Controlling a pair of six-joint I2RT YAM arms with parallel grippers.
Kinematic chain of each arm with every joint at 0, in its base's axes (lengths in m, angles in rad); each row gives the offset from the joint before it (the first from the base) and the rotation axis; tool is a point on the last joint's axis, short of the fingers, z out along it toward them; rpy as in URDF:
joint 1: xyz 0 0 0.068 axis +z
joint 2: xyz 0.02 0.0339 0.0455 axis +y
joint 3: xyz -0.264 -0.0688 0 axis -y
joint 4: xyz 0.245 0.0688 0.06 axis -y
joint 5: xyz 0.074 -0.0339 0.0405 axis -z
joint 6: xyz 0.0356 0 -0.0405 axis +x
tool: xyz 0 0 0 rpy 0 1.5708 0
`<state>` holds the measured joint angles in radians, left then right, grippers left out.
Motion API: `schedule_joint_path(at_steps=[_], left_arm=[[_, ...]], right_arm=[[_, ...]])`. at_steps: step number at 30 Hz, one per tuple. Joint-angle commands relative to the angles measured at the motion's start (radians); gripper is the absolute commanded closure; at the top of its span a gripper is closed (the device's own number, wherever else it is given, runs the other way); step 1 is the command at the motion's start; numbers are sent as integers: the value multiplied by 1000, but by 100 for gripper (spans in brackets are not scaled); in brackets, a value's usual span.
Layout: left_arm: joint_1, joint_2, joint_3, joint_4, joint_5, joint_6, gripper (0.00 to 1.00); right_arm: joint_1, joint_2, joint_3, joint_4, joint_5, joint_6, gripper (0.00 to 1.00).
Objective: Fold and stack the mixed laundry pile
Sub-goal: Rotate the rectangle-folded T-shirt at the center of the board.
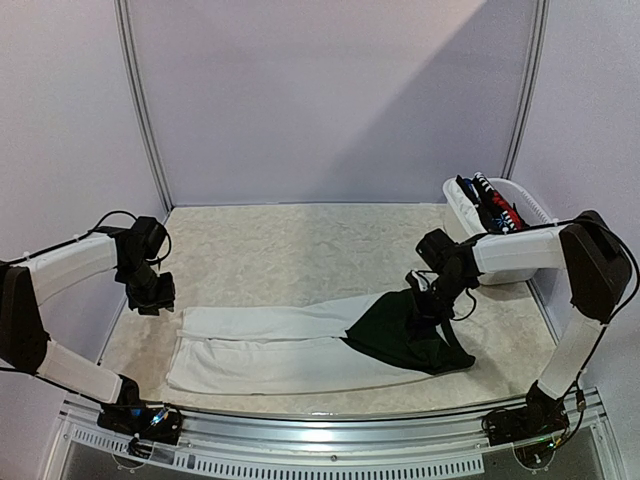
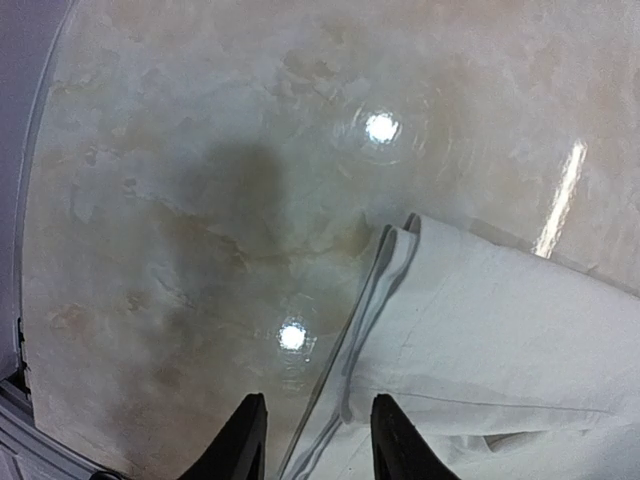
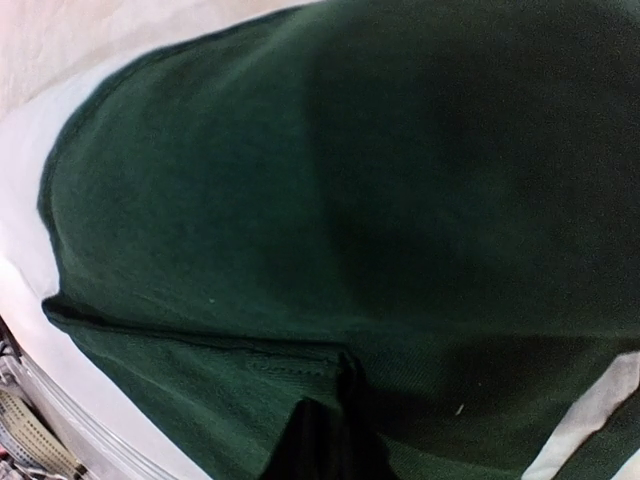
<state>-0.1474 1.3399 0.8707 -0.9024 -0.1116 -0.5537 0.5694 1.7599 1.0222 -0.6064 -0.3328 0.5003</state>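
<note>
A white garment [image 1: 280, 345] lies folded in a long strip across the table's front; its left edge shows in the left wrist view [image 2: 480, 330]. A dark green piece [image 1: 400, 335] drapes over its right end. My right gripper [image 1: 428, 292] is closing on a fold in the middle of the green piece [image 3: 330, 200], low over the table. My left gripper [image 1: 152, 296] is open and empty, hovering just left of the white garment's edge; its fingertips [image 2: 395, 440] straddle that hem from above. More garments [image 1: 492, 208], striped and red-black, sit in the tub.
A white plastic tub [image 1: 462, 205] stands at the back right by the wall. The beige marbled tabletop [image 1: 300, 250] stretches behind the garments. A metal rail [image 1: 320, 430] runs along the front edge.
</note>
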Motion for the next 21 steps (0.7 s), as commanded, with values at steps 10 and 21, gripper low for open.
schedule_joint_path(at_steps=[10, 21], left_arm=[[-12, -8, 17, -1, 16, 3, 65], [-13, -14, 11, 12, 28, 7, 65]], right_arm=[[43, -29, 61, -46, -146, -83, 100], [182, -133, 21, -48, -296, -147, 100]])
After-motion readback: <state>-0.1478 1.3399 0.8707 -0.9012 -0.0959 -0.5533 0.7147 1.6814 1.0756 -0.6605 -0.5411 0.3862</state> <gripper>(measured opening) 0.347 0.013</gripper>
